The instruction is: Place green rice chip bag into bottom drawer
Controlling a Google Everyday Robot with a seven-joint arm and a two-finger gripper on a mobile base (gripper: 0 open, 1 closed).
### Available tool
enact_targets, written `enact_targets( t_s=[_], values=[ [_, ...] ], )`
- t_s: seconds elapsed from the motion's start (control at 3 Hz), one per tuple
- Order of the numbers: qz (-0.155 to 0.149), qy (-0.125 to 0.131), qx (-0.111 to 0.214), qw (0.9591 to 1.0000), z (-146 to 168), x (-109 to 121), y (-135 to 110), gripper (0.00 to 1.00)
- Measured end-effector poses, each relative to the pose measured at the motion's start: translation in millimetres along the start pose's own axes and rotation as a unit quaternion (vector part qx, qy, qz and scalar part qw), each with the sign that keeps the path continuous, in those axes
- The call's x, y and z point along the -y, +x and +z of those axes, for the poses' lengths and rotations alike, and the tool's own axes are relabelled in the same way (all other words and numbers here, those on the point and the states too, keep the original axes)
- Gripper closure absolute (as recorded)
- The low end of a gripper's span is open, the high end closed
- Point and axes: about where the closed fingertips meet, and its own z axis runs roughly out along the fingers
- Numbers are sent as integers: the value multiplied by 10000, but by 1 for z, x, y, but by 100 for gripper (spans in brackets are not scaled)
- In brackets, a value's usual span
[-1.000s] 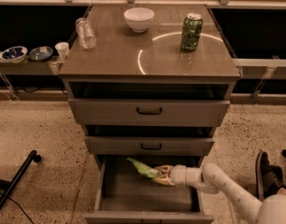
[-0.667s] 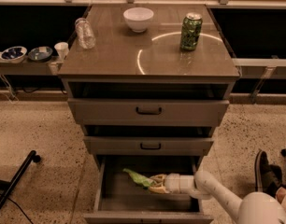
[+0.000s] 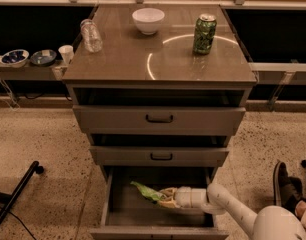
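Note:
The green rice chip bag is a lime-green pouch down inside the open bottom drawer, low over its grey floor. My gripper reaches in from the right on a white arm and is opening at the bag's right end. The bag sticks out to the left of the fingers. Whether the bag touches the drawer floor I cannot tell.
On the cabinet top stand a white bowl, a dark green soda can and a clear plastic bottle. Two shallower drawers with black handles sit above. Small bowls rest on a left shelf. A shoe is at right.
The gripper with the bag has sunk lower and deeper into the bottom drawer, moving slightly left. The arm now reaches further in.

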Motion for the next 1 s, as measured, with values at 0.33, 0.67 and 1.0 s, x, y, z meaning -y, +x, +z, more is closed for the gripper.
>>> enact_targets(
  t_s=[0.33,0.67,1.0],
  values=[
    [0,0,0,10000,0,0,0,36],
    [0,0,0,10000,0,0,0,12],
    [0,-1,0,10000,0,0,0,0]
  ],
)
